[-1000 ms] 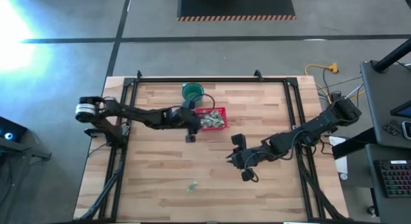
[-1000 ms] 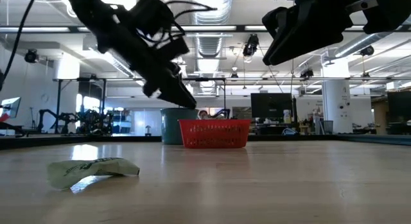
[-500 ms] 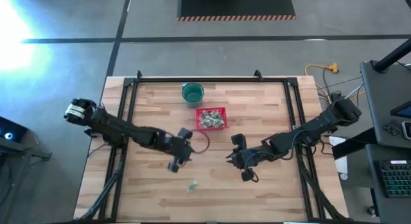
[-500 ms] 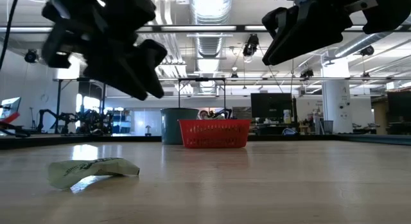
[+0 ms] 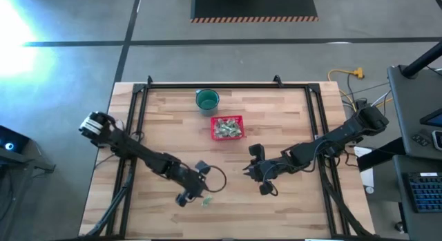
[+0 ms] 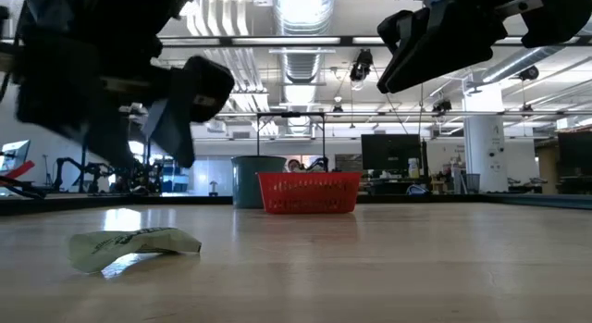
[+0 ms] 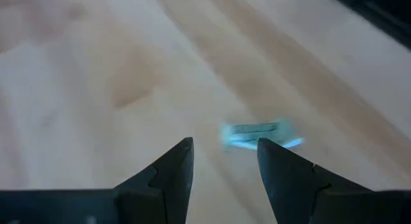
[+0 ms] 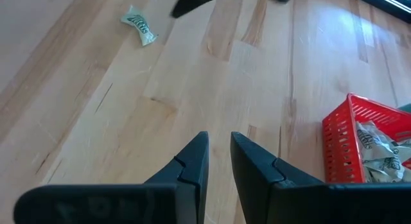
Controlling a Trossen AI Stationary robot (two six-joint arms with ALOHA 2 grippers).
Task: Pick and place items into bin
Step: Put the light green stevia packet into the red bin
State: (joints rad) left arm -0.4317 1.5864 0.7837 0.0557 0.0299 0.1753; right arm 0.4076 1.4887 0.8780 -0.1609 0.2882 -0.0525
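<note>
One pale green-and-white wrapped item lies flat on the wooden table near its near edge; it also shows in the low view, the left wrist view and the right wrist view. My left gripper hovers open just left of it, with the item a little ahead of its fingertips. The red mesh basket stands at the table's far middle and holds several such items. My right gripper hangs above the table's middle, empty, fingers a narrow gap apart.
A round dark green cup stands just beyond the basket, toward the far edge. A black frame runs along the table's left, right and far sides. Bare wood lies between the lone item and the basket.
My left gripper has swung from beside the basket toward the table's near edge and down, and now hovers close to the lone item. The item and the basket have stayed where they were.
</note>
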